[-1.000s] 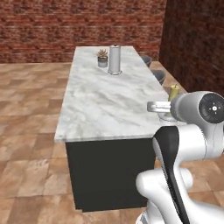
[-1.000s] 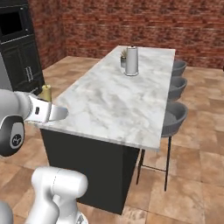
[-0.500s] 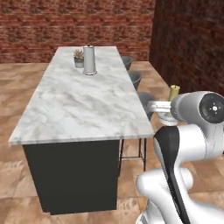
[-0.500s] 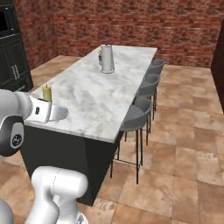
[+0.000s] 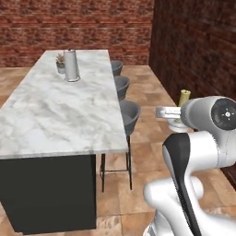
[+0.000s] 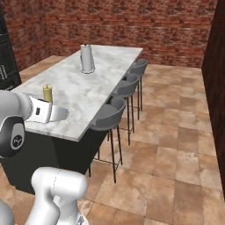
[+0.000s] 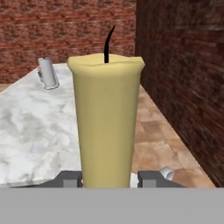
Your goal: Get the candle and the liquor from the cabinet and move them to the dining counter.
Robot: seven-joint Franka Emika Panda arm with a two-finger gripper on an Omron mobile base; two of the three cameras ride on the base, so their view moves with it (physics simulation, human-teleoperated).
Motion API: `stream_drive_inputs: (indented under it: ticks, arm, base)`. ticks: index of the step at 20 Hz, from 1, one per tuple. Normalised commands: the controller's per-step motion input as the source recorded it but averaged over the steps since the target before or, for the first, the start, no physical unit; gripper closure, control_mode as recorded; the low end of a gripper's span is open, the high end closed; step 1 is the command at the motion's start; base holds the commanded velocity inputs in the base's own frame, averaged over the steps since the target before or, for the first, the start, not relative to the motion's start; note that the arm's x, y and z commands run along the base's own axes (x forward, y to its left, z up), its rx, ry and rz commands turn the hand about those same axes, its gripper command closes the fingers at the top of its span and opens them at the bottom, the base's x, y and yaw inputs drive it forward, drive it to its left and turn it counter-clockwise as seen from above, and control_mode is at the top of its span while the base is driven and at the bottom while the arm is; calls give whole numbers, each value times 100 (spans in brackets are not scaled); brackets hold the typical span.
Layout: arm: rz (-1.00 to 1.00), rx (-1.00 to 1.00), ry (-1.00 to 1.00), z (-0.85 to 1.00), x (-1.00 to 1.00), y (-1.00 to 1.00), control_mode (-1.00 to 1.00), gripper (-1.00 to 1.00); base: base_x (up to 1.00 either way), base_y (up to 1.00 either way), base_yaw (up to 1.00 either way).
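My gripper [image 7: 109, 179] is shut on the candle [image 7: 107, 122], a pale-yellow cylinder with a black wick that stands upright between the two fingertips. In the left base view the candle [image 5: 185, 96] sits in the gripper [image 5: 177, 115] to the right of the dining counter [image 5: 60, 115], over the tiled floor. Seen from the right base, the candle [image 6: 47, 93] rises above the gripper [image 6: 49, 103], near the front end of the dining counter [image 6: 83, 88]. The marble dining counter [image 7: 30, 127] lies to the left behind the candle. The liquor is out of view; a dark cabinet shows at the left edge of the right base view.
A paper towel roll on a holder and a small potted plant [image 5: 60, 64] stand at the counter's far end. Grey stools [image 5: 126, 115] [image 6: 110, 116] line the counter's side. A dark brick wall [image 5: 198, 46] runs close on the right.
Both base views have swung, so the counter has slid left in the left base view and the stools have come into view; the camera moved. The candle stays in the shut gripper.
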Motion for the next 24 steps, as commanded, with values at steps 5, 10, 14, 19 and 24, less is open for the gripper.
stream_drive_inputs:
  ticks: [5, 10, 14, 19, 24]
  arm:
    - [0, 0, 0, 0, 0, 0, 100, 100]
    - [0, 0, 0, 0, 0, 0, 100, 100]
    - [0, 0, 0, 0, 0, 0, 100, 100]
    - [0, 0, 0, 0, 0, 0, 100, 100]
    - [0, 0, 0, 0, 0, 0, 100, 100]
  base:
    - [53, -55, 2]
    - [54, -53, 4]
    - [55, -53, 4]
    - [55, -53, 4]
    - [55, -49, 9]
